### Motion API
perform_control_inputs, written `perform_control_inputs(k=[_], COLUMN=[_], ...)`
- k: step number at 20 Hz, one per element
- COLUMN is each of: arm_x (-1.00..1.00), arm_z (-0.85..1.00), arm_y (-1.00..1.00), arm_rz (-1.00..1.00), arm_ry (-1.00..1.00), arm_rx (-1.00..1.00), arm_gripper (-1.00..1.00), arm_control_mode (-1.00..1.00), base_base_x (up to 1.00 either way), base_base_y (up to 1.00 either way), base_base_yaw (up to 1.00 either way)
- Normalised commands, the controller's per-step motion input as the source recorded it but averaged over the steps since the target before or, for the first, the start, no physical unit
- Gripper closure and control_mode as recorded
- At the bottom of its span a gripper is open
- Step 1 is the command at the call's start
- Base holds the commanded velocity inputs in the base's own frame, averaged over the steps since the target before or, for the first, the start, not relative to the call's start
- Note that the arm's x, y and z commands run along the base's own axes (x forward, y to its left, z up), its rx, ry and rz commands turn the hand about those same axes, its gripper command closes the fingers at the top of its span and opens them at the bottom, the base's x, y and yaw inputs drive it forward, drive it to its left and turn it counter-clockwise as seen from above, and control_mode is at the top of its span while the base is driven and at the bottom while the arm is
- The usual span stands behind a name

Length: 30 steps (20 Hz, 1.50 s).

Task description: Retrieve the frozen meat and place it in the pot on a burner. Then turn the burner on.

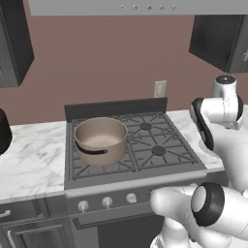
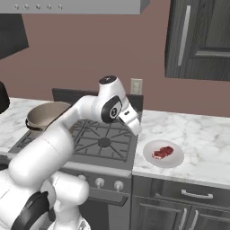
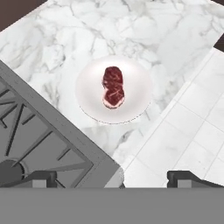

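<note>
The frozen meat (image 3: 113, 86) lies flat in the middle of a round pale plate (image 3: 89, 94), a small red chunk with white patches. The plate sits on the marble table (image 2: 197, 130) just to the right of the stove (image 2: 101, 139), near the table's front edge, as the right base view shows it (image 2: 162, 152).

The pot (image 1: 100, 139) stands on the stove's front left burner in the left base view, upright, tan, with its dark handle band turned toward the front. Nothing shows inside it from this angle. The same pot (image 2: 44, 115) is partly hidden behind the arm in the right base view. A row of knobs (image 1: 107, 201) runs along the stove's front panel, below the burners.

The arm reaches up and over the right side of the stove, and its hand points down toward the plate. In the hand view the pincer (image 3: 112, 177) hangs above the corner where stove and table meet, well apart from the meat, with the plate ahead of it. Its two dark fingertips (image 3: 183, 177) stand far apart at the bottom of that view, so the pincer is wide open and grips nothing. In the right base view the hand probably ends near the plate's left rim, though the fingers themselves are hard to make out there.

A wall socket (image 2: 136, 86) sits on the brown wall behind the stove, and dark cupboards (image 2: 197, 38) hang above the table.
</note>
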Motion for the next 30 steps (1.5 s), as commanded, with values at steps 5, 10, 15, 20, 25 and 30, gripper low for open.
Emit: perform_control_inputs(k=[5, 10, 15, 20, 25, 30], arm_x=[0.06, 0.08, 0.30, 0.43, 0.37, 0.29], arm_z=[-0.18, -0.18, -0.26, -0.28, -0.47, -0.51], arm_y=[-0.32, -0.25, -0.16, -0.15, -0.44, -0.42], arm_rz=[0.00, 0.00, 0.00, 0.01, 0.00, 0.00], arm_ry=[0.00, 0.00, 0.00, 0.00, 0.01, 0.02], arm_rx=[0.00, 0.00, 0.00, 0.00, 0.00, 0.00], arm_gripper=[-1.00, -1.00, -1.00, -1.00, -1.00, -1.00], arm_control_mode=[-1.00, -1.00, -1.00, -1.00, -1.00, -1.00], base_base_x=[0.00, 0.00, 0.00, 0.00, 0.00, 0.00], base_base_y=[0.00, 0.00, 0.00, 0.00, 0.00, 0.00], base_base_yaw=[0.00, 0.00, 0.00, 0.00, 0.00, 0.00])
